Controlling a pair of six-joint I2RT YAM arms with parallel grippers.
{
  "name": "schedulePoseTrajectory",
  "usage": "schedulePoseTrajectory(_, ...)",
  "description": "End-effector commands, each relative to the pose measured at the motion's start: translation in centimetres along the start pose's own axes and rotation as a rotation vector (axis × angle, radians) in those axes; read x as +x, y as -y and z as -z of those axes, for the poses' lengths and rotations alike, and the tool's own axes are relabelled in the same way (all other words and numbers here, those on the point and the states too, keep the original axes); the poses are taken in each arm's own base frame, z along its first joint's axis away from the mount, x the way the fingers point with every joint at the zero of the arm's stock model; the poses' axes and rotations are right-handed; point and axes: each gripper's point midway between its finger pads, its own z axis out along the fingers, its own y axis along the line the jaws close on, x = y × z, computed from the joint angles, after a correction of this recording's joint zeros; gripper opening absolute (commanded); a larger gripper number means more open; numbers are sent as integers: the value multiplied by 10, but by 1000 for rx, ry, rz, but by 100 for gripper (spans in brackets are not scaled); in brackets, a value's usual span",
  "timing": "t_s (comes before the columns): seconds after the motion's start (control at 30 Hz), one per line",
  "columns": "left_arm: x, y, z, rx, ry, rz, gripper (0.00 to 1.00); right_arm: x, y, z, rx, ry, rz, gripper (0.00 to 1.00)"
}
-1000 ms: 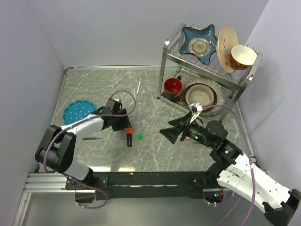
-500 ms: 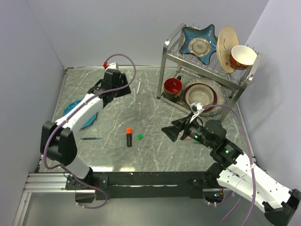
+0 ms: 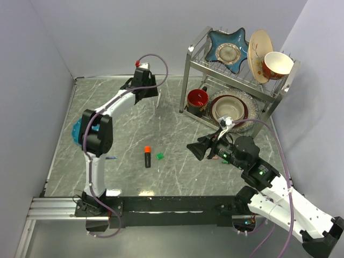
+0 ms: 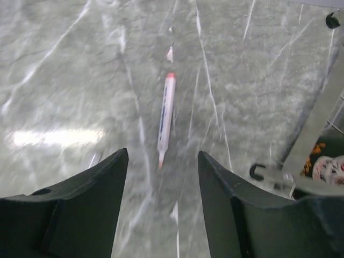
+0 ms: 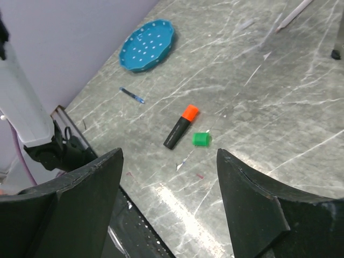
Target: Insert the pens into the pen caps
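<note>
White pen (image 4: pixel 166 115) sits just ahead of the left gripper (image 4: pixel 161 158), jaws part-open and empty (right gripper (image 5: pixel 169 161) likewise); lower centred over its barrel.

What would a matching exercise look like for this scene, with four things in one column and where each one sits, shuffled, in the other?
Things:
1. stubby black marker with orange end
2. thin white pen
3. round blue dotted dish
4. red ceramic mug

Places:
A. lower level of the metal dish rack
B. beside the small green plastic cap
C. just ahead of the open left gripper
D. near the left wall

Pairs: 1-B, 2-C, 3-D, 4-A.
</note>
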Motion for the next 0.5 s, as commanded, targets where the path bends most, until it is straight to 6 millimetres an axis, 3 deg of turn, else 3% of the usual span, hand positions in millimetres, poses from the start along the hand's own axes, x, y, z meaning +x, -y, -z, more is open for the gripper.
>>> schedulePoseTrajectory(0.0, -20, 24, -31, 93, 68, -33, 59, -27, -5, 2, 10, 66, 42, 76)
schedulePoseTrajectory(0.07, -25, 30, -41, 106, 70, -34, 57, -27, -7, 0, 2, 62, 39, 75)
schedulePoseTrajectory(0.1, -11, 27, -56, 99, 41, -36, 56, -28, -7, -1, 1, 61, 40, 75)
schedulePoseTrajectory(0.2, -5, 28, -72, 100, 35, -41, 54, -29, -6, -2, 7, 66, 44, 74)
schedulePoseTrajectory(0.47, 9, 23, -94, 73, 11, -19, 49, -33, 5, 2, 66, 97, 60, 73)
